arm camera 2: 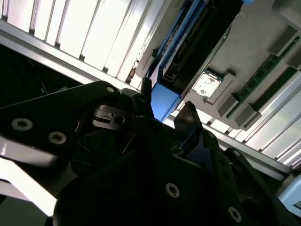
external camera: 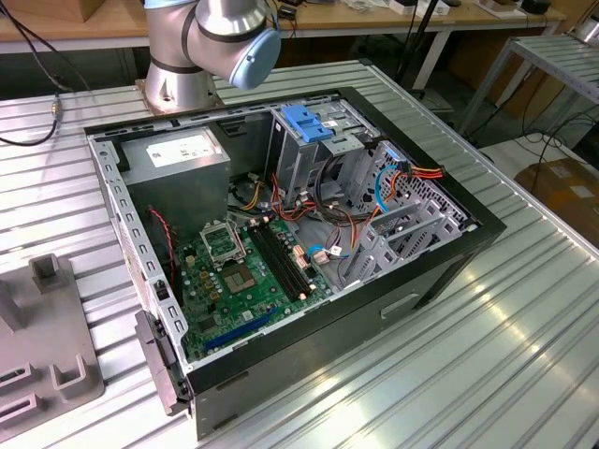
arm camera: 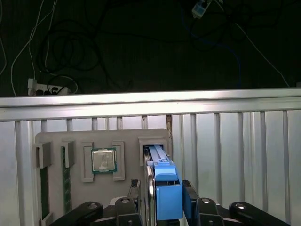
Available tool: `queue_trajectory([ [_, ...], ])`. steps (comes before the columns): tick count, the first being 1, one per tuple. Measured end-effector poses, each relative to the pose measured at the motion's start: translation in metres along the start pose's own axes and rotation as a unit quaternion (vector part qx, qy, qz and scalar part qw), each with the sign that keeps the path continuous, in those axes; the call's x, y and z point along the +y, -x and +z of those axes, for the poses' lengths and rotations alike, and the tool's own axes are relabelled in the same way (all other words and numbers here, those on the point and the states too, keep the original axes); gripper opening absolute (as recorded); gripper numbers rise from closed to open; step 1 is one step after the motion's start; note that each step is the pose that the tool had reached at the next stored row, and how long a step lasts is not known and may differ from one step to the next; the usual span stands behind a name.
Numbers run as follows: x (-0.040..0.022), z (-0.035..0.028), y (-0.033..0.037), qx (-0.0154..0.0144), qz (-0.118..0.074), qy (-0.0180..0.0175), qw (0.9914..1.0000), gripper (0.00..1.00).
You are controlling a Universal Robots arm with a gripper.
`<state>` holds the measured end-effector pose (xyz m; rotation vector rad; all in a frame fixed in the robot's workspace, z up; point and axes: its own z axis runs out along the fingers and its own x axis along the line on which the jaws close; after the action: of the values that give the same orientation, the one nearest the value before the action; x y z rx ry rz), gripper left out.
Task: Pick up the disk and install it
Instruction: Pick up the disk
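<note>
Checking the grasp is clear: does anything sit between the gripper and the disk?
Nothing visible does. In the first wrist view the gripper sits astride the disk, which stands on edge in its slot in the grey holder; the chip lies apart in its own pocket.

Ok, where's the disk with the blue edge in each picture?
First wrist view: the disk stands on edge in the grey tray's slot, beside the chip.
Second wrist view: the disk is next to that same chip.
Exterior view: the grey tray sits at the exterior view's left.
Shared landmark: the grey tray.
</note>
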<state>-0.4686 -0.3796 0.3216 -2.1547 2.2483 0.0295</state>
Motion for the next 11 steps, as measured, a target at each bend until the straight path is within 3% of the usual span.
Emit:
queue_trajectory([
  [11, 0.0005, 0.0004, 0.0003, 0.0000, 0.000, 0.0000, 1.00000, 0.47],
])
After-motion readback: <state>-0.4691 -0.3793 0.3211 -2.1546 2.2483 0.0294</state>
